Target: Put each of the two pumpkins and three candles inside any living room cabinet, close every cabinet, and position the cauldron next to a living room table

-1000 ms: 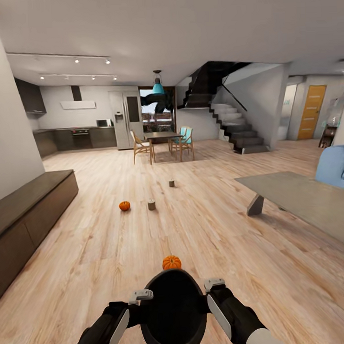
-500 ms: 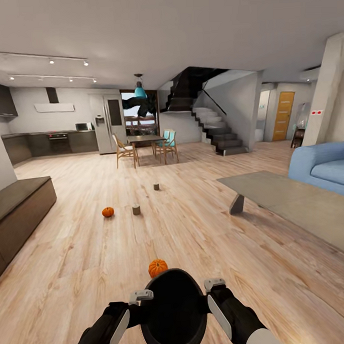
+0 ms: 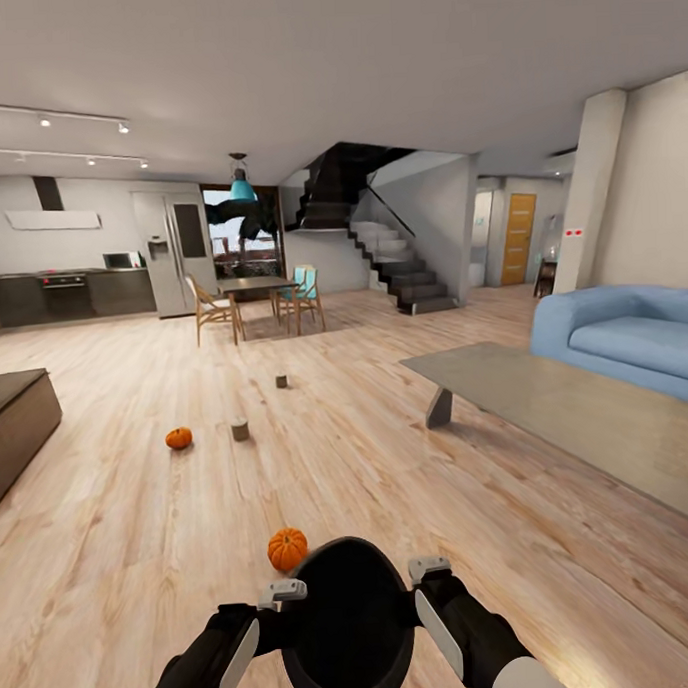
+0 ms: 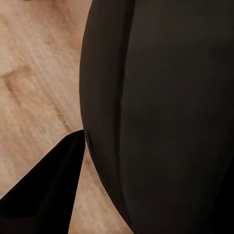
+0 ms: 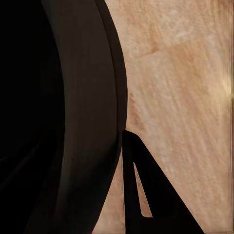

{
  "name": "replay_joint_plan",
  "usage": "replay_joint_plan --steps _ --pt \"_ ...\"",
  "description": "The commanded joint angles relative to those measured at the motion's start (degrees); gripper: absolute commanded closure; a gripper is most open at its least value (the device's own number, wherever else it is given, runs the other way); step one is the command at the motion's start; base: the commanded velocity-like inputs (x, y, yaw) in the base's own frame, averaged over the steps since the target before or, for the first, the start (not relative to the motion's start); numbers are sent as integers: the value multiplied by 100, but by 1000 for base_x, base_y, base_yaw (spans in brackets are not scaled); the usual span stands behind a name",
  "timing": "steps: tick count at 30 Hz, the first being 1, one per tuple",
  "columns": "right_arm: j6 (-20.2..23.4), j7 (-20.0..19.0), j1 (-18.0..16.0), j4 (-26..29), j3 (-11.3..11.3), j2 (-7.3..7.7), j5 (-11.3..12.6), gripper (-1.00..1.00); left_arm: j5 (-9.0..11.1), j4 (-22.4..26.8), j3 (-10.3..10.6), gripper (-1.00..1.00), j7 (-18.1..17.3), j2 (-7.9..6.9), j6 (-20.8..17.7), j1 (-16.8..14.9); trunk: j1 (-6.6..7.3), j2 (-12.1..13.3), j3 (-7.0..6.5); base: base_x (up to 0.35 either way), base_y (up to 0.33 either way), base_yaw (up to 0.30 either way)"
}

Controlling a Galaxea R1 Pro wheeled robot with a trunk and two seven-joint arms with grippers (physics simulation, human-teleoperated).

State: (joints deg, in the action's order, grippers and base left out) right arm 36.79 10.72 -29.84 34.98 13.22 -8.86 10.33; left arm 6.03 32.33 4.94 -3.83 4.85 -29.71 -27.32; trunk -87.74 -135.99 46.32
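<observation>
I hold the black cauldron [image 3: 346,624] low in front of me, with my left gripper [image 3: 284,593] and right gripper [image 3: 428,572] clamped on its opposite sides. Its dark wall [image 4: 161,117] is close in the left wrist view, and its rim [image 5: 92,112] passes a right finger [image 5: 146,200]. One orange pumpkin [image 3: 287,549] lies on the floor just beyond the cauldron. A second pumpkin [image 3: 178,438] lies farther off to the left. Beside it stands a candle [image 3: 240,430], and another candle [image 3: 282,381] stands farther back. An end of the dark-brown cabinet [image 3: 17,423] shows at the left edge.
A low grey table [image 3: 557,405] stands at the right, with a blue sofa [image 3: 634,336] behind it. Farther back are a dining table with chairs [image 3: 252,298], a staircase [image 3: 390,262] and a kitchen. Light wood floor spreads between the cabinet and the table.
The whole head view has swung to the right: cabinet, pumpkins and candles slid left in the picture, and the sofa and table came further in. Both grippers still hold the cauldron.
</observation>
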Motion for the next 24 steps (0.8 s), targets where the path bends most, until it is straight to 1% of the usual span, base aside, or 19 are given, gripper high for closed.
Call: replay_joint_plan --steps 1,24 --pt "30 53 -5 8 23 -2 -39 100 144 10 51 100 22 42 -35 -2 2 -3 0 0 0 -236" --pt "30 53 -5 9 23 -2 -39 100 144 10 51 100 20 42 -35 -2 2 -3 -123 0 0 -234"
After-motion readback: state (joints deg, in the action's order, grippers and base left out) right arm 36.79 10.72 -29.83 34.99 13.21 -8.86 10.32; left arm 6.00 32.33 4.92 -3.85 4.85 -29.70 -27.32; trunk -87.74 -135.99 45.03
